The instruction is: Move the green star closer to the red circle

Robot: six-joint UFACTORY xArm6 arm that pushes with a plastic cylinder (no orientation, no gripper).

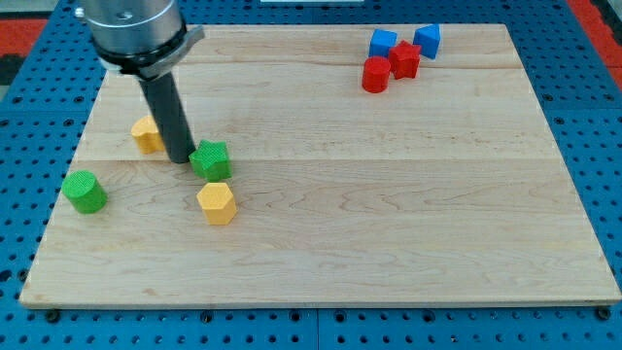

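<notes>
At the far left of the wooden board (321,282), a green cylinder (85,191) was seen near the left edge, toward the near side. Further right, a yellow block (147,134) was partly hidden behind the dark rod, its shape not made out fully. The rod ended in my tip (181,158), which was set down on the board just beside the green star (211,159), on the star's left flank and seemingly touching it or very nearly so. No jaws were fitted to the arm; only the plain rod was present, and nothing was held by it.

Just nearer than the star, a yellow hexagonal block (217,202) was found, close to the star but apparently apart from it.

Far across the board, at the far right, the red circle (375,75) was placed at the left end of a small cluster, with a red star-like block (404,60) touching or just beside it, and two blue blocks (383,43) (427,40) behind those.

The relation that mattered was judged to be this: the star lay to the right of my tip, and the red circle lay well apart, to the right and farther away. The tip was therefore on nearly the correct side for a push, though a contact point slightly nearer on the star would probably be needed so that the push could be directed rightward and away. The path between was seen to be unobstructed.
</notes>
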